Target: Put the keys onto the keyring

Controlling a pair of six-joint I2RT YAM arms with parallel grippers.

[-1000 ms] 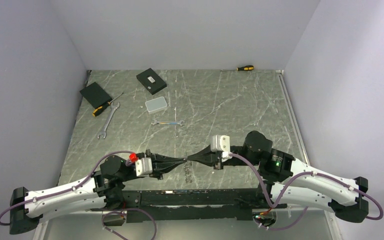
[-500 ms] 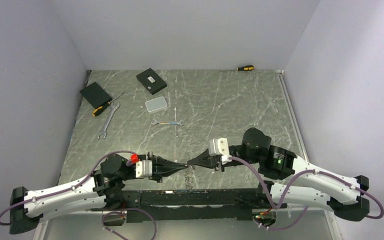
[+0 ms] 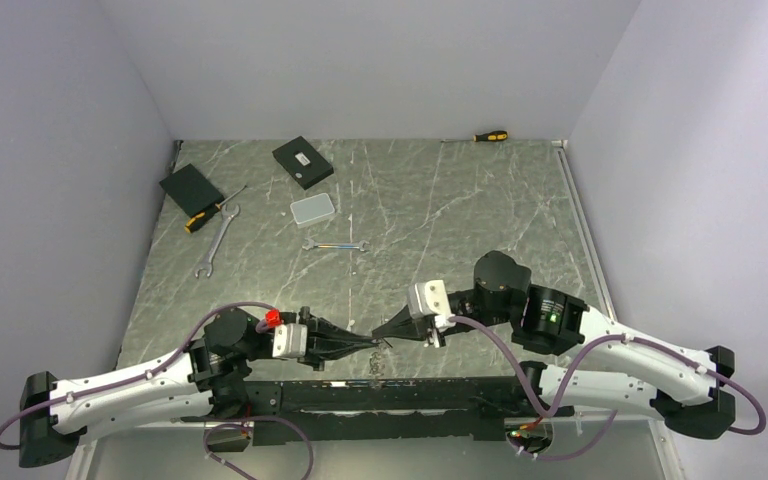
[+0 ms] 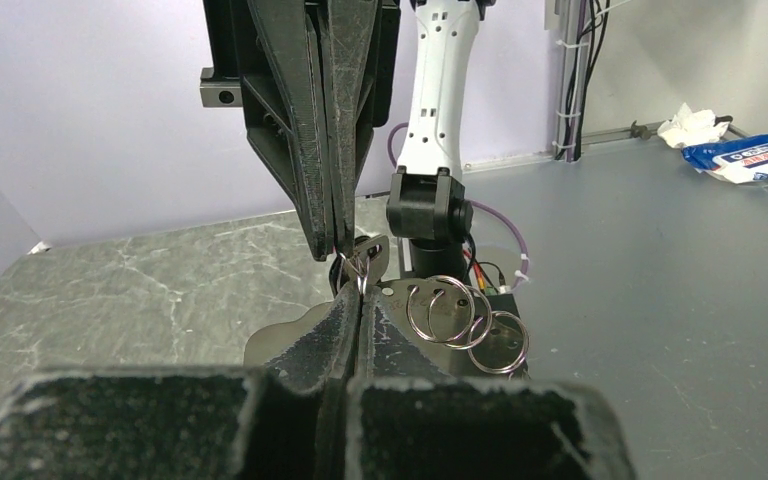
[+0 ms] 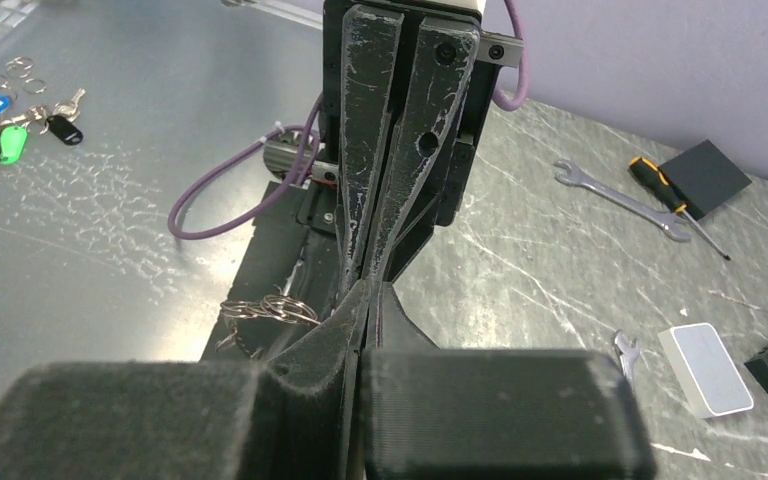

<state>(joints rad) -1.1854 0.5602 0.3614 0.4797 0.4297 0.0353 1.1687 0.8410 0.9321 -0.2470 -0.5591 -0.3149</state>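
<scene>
- table [image 3: 440, 200]: the two arms meet nose to nose over its near edge, just ahead of their bases. neither is nearer the work, as both are already on it.
- left gripper [image 3: 372, 343]: pressed fully shut, pointing right along that edge.
- right gripper [image 3: 382, 336]: also fully shut, pointing left. its tip touches the left one's tip, so the two lie on one line.
- keyring [image 4: 452, 311]: a cluster of linked silvery rings hanging just beside the meeting point, on the side toward the bases. its end loop [image 4: 362, 266] stands upright between the two tips and looks nipped by both. judging from this, the next move turns on that loop, whose plane runs along the fingers' line.
- flat silvery piece [image 4: 392, 298]: has a hole and sits just behind the left tips. it may be a key head, but i cannot tell.
- keys [image 5: 63, 127]: a black-headed one lies with coloured tags on the grey bench, well apart from both grippers.
</scene>
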